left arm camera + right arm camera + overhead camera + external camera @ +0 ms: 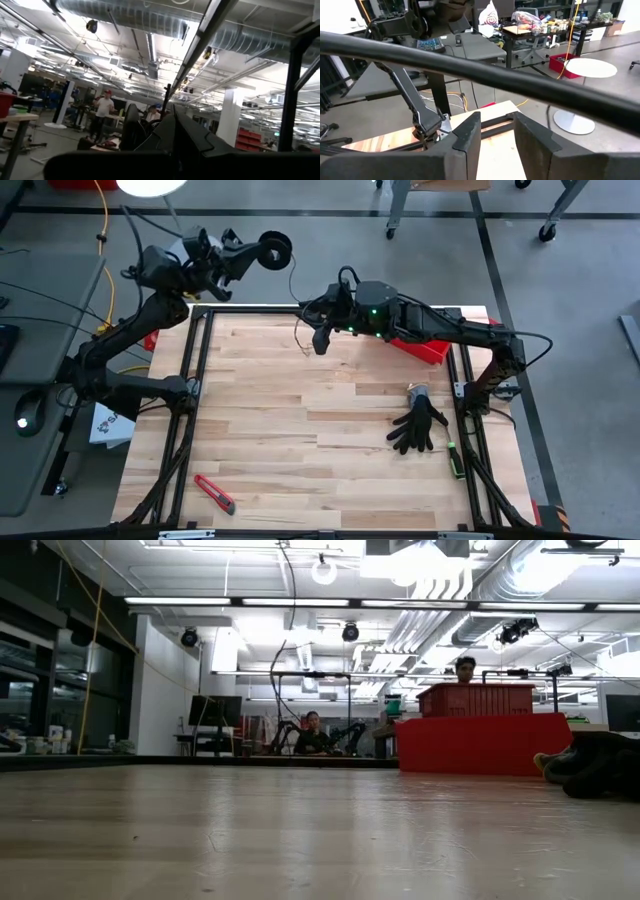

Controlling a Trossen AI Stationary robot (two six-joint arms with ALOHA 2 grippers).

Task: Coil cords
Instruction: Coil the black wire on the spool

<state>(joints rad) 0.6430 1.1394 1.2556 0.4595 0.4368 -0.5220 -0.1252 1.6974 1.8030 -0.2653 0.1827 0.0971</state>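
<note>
The black round spool [276, 250] hangs in the air beyond the table's far left corner, at the tip of my left gripper [250, 258], which is shut on it. From the spool the thin dark cord [296, 328] runs down toward the table's far edge. It ends close beside my right gripper [320, 340]. That gripper hovers over the far middle of the table; its fingers [470, 135] stand a little apart, with bare wood showing between them. I cannot tell whether the cord touches them. My left gripper has the spool at its fingertips, reaching it roughly level from the table's left side. The spool is lifted clear of everything, with the cord trailing slack below it. Which part of the spool the fingers are on is hidden by the gripper itself.
A red bin [425, 345] stands at the far right, under my right arm. A black glove [418, 425] lies at the right, with a small green tool [455, 460] beside it. A red utility knife [215, 493] lies near the front left. A black frame [195, 360] borders the table.
</note>
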